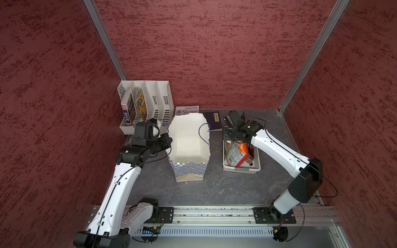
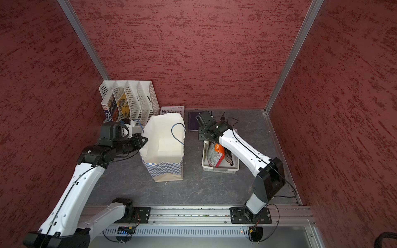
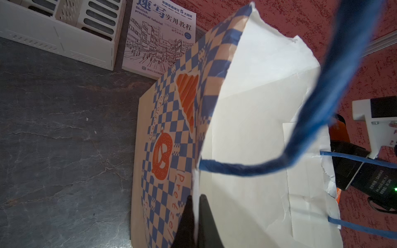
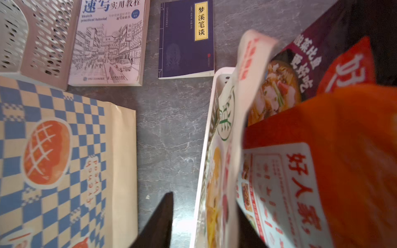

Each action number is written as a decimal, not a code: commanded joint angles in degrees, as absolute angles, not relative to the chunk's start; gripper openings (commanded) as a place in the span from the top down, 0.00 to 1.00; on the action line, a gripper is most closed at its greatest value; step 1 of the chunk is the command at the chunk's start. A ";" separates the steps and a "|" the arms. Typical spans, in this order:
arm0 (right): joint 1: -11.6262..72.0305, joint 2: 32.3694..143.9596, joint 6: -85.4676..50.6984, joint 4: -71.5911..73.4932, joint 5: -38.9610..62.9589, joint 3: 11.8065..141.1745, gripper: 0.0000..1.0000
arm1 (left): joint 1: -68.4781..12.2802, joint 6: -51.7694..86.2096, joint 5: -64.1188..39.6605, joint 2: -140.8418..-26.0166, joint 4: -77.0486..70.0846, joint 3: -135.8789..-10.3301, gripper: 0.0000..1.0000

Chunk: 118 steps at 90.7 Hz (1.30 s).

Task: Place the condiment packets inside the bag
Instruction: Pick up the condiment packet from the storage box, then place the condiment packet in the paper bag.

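The bag (image 1: 189, 169) stands upright at the middle of the grey, stone-veined table (image 1: 214, 189), its mouth wide. We see creased white paper walls down to a flat white floor, a blue-and-white checkered band outside, a tan base and blue cord handles. The left gripper (image 3: 194, 204) is closed, its two black fingers pinching the bag's thin left rim. Right of the bag and apart from it sits a white perforated plastic basket (image 1: 241, 169), rectangular and shallow, holding the condiment packets (image 1: 238, 154), which lean on edge together. They are flat glossy pouches: an orange-white one (image 4: 343, 150), a black-red one (image 4: 311, 53) with white characters, and a white-green one (image 4: 227, 120) against the basket's left wall. The right gripper (image 4: 206, 204) hangs over the basket's far left end with its fingers partly apart. One is outside the wall with table showing beside it, the other is among the packets, and nothing is pinched that we can see. In the far left corner, a white slotted file rack (image 1: 150, 96) holds two books in its left slots. A white sketch book (image 1: 187, 110) and a dark blue book (image 1: 212, 120) lie flat behind the bag.
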<state>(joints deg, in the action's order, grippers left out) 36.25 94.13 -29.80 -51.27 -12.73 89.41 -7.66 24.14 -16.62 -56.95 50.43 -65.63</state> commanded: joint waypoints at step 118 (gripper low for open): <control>57.59 102.06 -12.66 -44.60 0.39 140.95 1.00 | -7.34 23.40 -16.88 -56.41 50.45 -64.69 1.00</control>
